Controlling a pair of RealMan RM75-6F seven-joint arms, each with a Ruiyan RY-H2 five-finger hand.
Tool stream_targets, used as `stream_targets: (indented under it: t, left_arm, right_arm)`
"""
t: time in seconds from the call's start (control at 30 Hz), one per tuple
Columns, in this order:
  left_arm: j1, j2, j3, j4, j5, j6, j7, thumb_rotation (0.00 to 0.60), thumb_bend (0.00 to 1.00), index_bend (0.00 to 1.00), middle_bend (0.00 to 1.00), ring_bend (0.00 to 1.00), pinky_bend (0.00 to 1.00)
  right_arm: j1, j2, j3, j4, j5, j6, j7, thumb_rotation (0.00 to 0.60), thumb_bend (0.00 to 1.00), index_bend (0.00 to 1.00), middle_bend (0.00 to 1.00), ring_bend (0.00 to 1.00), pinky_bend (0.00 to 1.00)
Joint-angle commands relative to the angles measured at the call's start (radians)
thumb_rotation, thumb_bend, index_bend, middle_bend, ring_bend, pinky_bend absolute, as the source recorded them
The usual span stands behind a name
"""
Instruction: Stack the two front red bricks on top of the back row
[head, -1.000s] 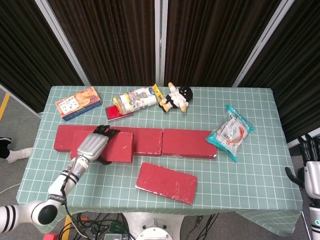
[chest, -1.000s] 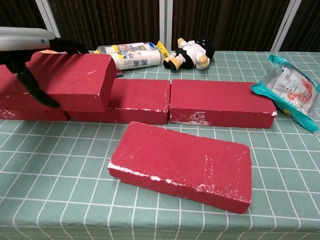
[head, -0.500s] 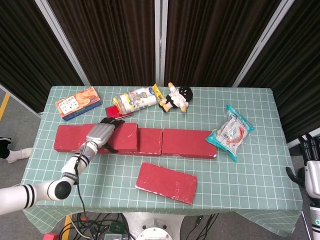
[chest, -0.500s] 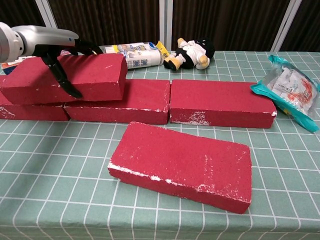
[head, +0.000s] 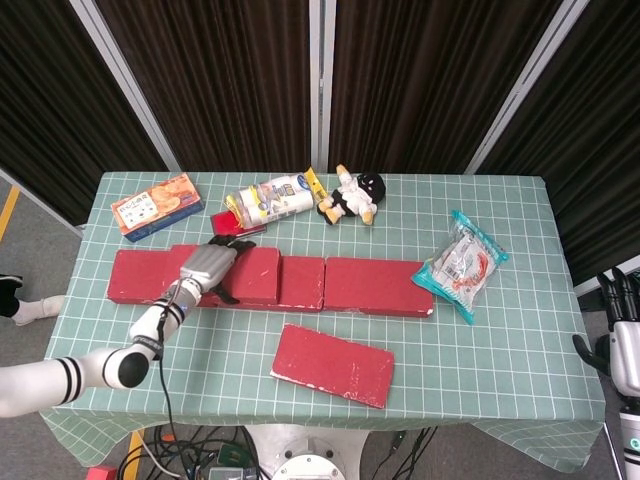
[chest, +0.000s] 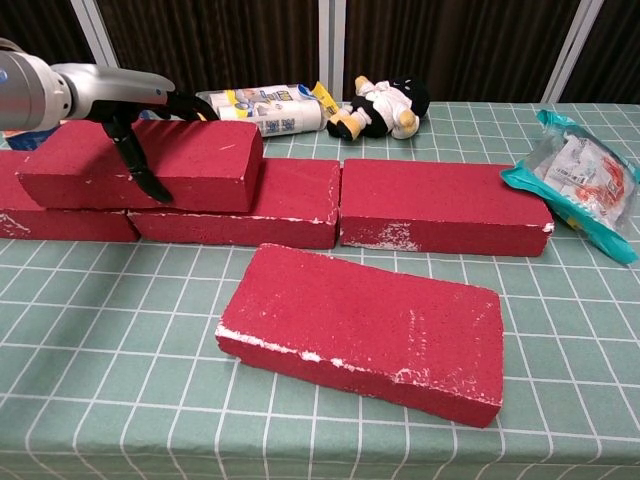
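My left hand (head: 208, 266) grips a red brick (head: 256, 272) across its width, thumb down the front face. In the chest view that held brick (chest: 195, 160) lies on top of the back row, spanning the joint between the left brick (chest: 50, 218) and the middle brick (chest: 290, 205), with my left hand (chest: 135, 105) around its middle. The right back brick (chest: 440, 205) has nothing on it. A second red brick (chest: 365, 330) lies flat and slightly skewed in front of the row. My right hand (head: 622, 335) hangs beyond the table's right edge, fingers apart and holding nothing.
Behind the row lie an orange box (head: 156, 205), a wrapped bottle (head: 268, 198) and a small plush doll (head: 352, 194). A teal snack bag (head: 459, 263) sits just right of the row. The green gridded tablecloth (head: 500, 370) covers the table.
My left hand has carried the brick back and slightly right, lowering it from a raised position above the row onto the top of the back bricks.
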Motion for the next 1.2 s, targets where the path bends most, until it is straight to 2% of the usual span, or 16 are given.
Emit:
stream_targets:
  t: [0.03, 0.33, 1.2]
  left_arm:
    - [-0.003, -0.004, 0.007, 0.008, 0.007, -0.003, -0.012, 0.6, 0.06, 0.13, 0.17, 0.0, 0.0]
    - [-0.012, -0.002, 0.029, 0.026, 0.023, -0.016, -0.038, 0.6, 0.06, 0.13, 0.17, 0.0, 0.0]
    - [-0.005, 0.01, 0.046, 0.059, 0.132, -0.045, -0.146, 0.6, 0.06, 0.13, 0.17, 0.0, 0.0]
  right_arm:
    - [0.001, -0.001, 0.001, -0.001, 0.001, -0.001, -0.002, 0.6, 0.17, 0.0, 0.0, 0.0, 0.0]
    - [0.002, -0.002, -0.001, -0.008, 0.007, -0.006, -0.012, 0.6, 0.17, 0.0, 0.0, 0.0, 0.0]
    - [0.002, 0.003, -0.002, -0.026, 0.009, -0.006, -0.032, 0.6, 0.17, 0.0, 0.0, 0.0, 0.0]
